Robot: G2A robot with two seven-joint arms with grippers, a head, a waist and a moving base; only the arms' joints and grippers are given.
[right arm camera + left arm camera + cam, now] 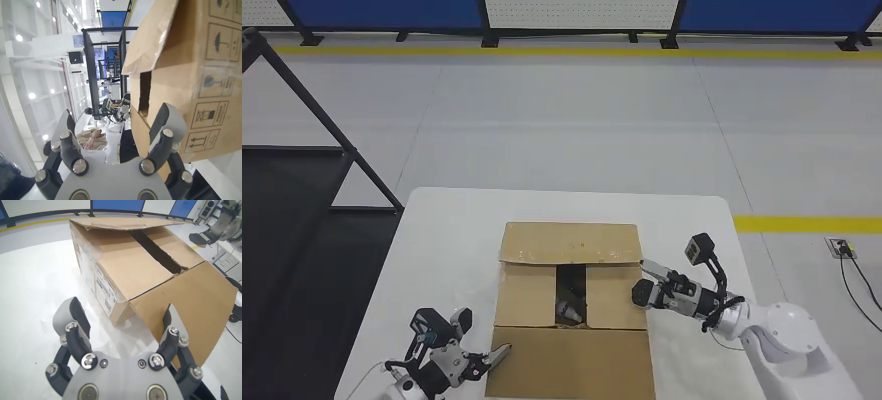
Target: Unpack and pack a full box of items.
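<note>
Cardboard, the box (pixel 532 300) sits at the middle of the white table (pixel 442 240), straight ahead of the left gripper (pixel 122 304). That gripper's fingers are spread wide with nothing between them, one just beside the box's opened near flap (pixel 189 317). The right gripper (pixel 116 109) is also spread and empty, one finger close to the box's side edge. A dark gap (pixel 570 285) runs between the top flaps. Beyond the table are grey floor (pixel 562 120), a yellow line (pixel 542 50) and blue panels (pixel 382 12).
</note>
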